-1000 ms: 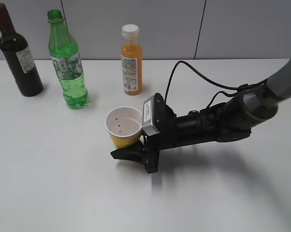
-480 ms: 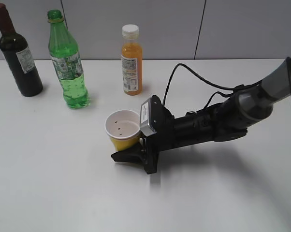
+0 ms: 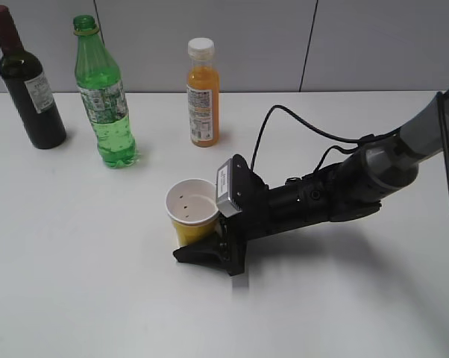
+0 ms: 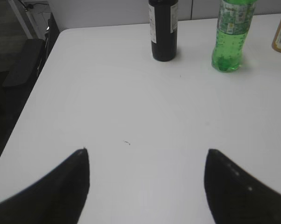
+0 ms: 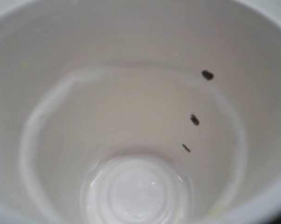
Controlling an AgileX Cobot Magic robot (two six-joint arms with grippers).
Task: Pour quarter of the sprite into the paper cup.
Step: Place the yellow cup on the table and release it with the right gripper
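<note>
The sprite [image 3: 105, 97], a tall green bottle, stands capped at the back left of the white table; it also shows in the left wrist view [image 4: 231, 28]. The yellow paper cup [image 3: 191, 212] sits near the middle, white inside with dark specks, and it fills the right wrist view [image 5: 140, 116]. My right gripper [image 3: 198, 242] is opening around the cup's lower part, one black finger showing in front of it. My left gripper [image 4: 147, 154] is open and empty over bare table, well short of the bottles.
A dark wine bottle [image 3: 27, 82] stands left of the sprite, also in the left wrist view [image 4: 163, 28]. An orange juice bottle [image 3: 203, 93] with a white cap stands behind the cup. The table's left edge [image 4: 33, 93] drops off to the floor.
My right gripper has lowered the cup a little toward the table, and the cup now sits more upright. The bottles have not moved.
</note>
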